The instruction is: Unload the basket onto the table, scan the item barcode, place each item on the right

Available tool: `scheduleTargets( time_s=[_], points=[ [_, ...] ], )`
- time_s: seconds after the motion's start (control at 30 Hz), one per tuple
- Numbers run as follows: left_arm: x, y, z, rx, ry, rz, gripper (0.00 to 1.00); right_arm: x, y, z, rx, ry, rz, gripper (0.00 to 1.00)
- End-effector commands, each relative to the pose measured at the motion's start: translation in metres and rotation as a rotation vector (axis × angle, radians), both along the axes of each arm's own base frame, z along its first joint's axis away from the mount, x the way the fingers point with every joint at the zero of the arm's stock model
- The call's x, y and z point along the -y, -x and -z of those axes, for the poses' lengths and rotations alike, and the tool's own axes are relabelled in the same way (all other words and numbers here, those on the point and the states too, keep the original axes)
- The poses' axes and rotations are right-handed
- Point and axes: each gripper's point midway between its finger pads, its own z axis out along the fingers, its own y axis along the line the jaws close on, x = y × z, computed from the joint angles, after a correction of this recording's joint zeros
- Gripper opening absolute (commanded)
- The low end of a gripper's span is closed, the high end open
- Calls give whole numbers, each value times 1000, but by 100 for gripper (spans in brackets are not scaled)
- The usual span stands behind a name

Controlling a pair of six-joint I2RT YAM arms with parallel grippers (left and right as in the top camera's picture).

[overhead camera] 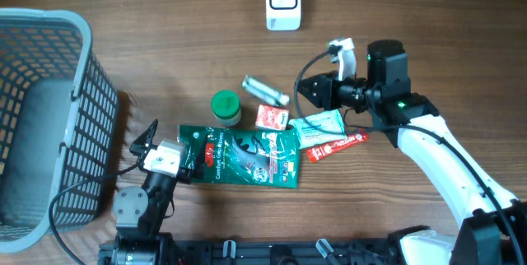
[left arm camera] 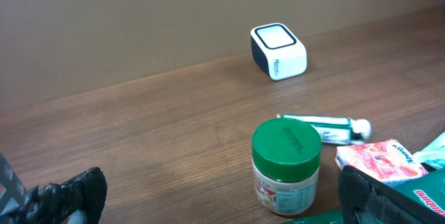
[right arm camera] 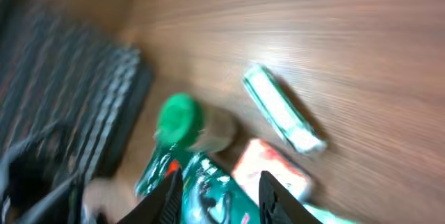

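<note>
The white barcode scanner stands at the far middle of the table, also seen as the scanner in the left wrist view. Loose items lie mid-table: a green-lidded jar, a tube, a red-and-white packet, a large green pouch, a pale blue packet and a red sachet. My right gripper hovers just right of the tube, jaws apart and empty; its blurred wrist view shows the gripper above the pouch. My left gripper is wide open near the jar, holding nothing.
A grey wire basket fills the left side of the table. The left arm's base sits at the near edge beside it. The right arm reaches in from the near right corner.
</note>
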Motion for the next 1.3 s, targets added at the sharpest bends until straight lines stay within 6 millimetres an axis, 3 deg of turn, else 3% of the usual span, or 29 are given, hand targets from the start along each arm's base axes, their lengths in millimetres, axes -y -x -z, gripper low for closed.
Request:
scheduleTargets(
  time_s=[0.0, 0.1, 0.13, 0.17, 0.2, 0.27, 0.37, 0.43, 0.5, 0.67, 0.87, 1.0, 1.07, 1.13, 1.17, 1.23, 1.27],
  points=[
    [4, 1, 2, -7, 8, 20, 100, 42, -13, 32, -241, 72, 403, 45],
    [4, 1, 1, -6, 8, 20, 100, 40, -5, 36, -290, 66, 393, 66],
    [4, 1, 2, -7, 8, 20, 100, 35, -1, 35, -304, 47, 367, 88],
    [4, 1, 1, -6, 8, 20, 100, 36, 0, 37, -308, 57, 371, 97],
    [4, 1, 1, -6, 8, 20, 100, 36, -1, 39, -276, 79, 350, 97],
    [4, 1, 2, -7, 8, 20, 100, 8, -5, 37, 33, 218, 45, 98],
    [4, 1, 2, -7, 8, 20, 100, -22, -19, 56, 271, 393, -110, 100],
    [4, 1, 1, -6, 8, 20, 100, -44, -30, 68, 378, 411, -178, 100],
    [4, 1, 1, -6, 8, 20, 100, -58, -42, 81, 415, 384, -184, 100],
    [4, 1, 1, -6, 8, 20, 100, -69, -47, 111, 397, 398, -236, 100],
    [4, 1, 1, -6, 8, 20, 100, -100, -64, 125, 426, 414, -291, 100],
    [4, 1, 1, -6, 8, 20, 100, -89, -87, 150, 395, 519, -216, 85],
    [4, 1, 1, -6, 8, 20, 100, -89, -86, 151, 379, 529, -221, 70],
    [4, 1, 2, -7, 8, 20, 100, -85, -86, 154, 356, 543, -202, 44],
    [4, 1, 2, -7, 8, 20, 100, -83, -86, 154, 336, 542, -181, 36],
    [4, 1, 2, -7, 8, 20, 100, -85, -88, 140, 288, 506, -138, 26],
    [4, 1, 1, -6, 8, 20, 100, -87, -90, 120, 266, 475, -103, 24]
  ],
)
